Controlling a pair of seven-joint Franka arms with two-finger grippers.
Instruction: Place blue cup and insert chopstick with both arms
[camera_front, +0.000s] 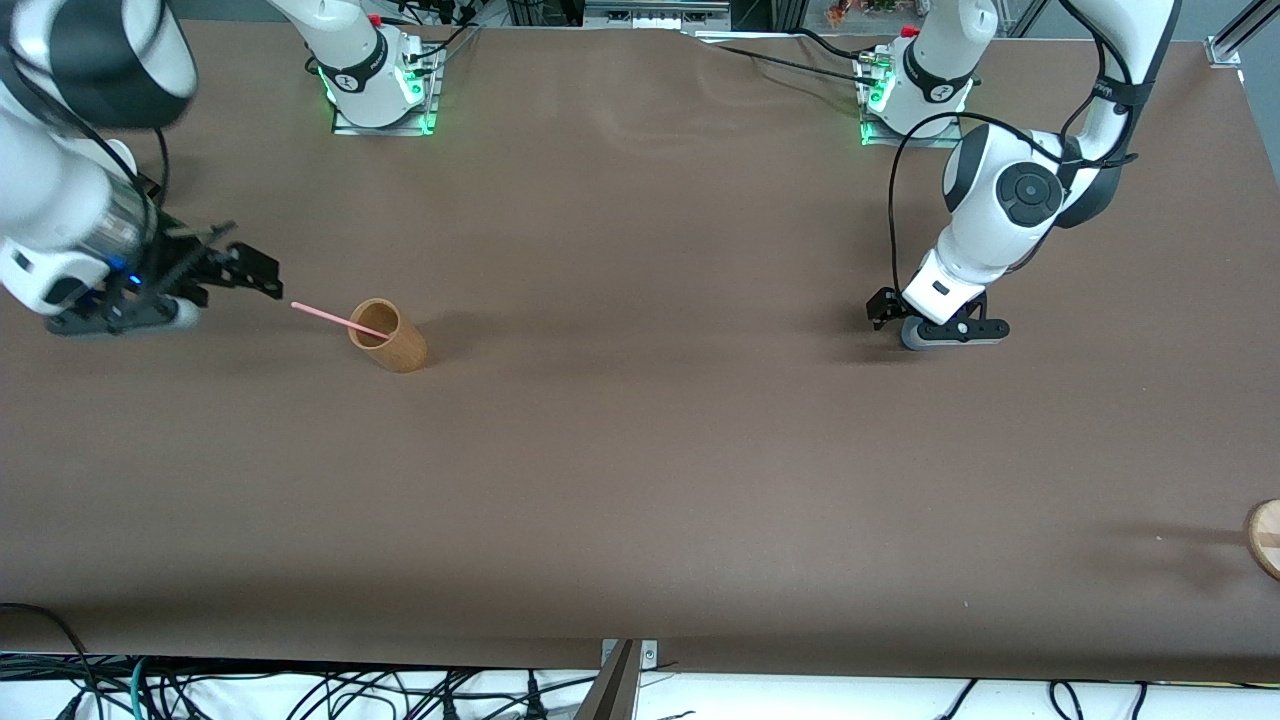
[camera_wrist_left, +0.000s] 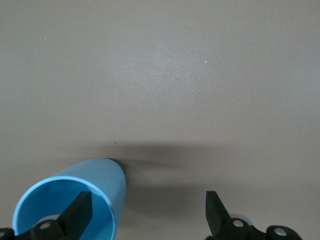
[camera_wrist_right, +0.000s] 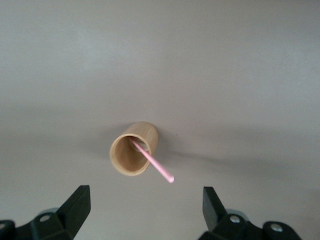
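The surface (camera_front: 640, 480) is a matt brown sheet, smooth and faintly mottled. The tan cup (camera_front: 390, 337) looks like wood, with a dull finish. The chopstick (camera_front: 335, 319) resting in it is smooth pink plastic. The blue cup (camera_wrist_left: 80, 192) is smooth plastic with a soft sheen. The arms' shells are glossy white, and the fingers (camera_wrist_right: 76, 205) matt black plastic

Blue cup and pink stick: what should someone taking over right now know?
Left gripper: open, low over the table, one finger above the blue cup's mouth, not clamped.
Right gripper: open, well above the pink stick, not touching.
Stick leans in the wooden cup, not the blue one.
Left to do: grip the stick, move it into the blue cup.
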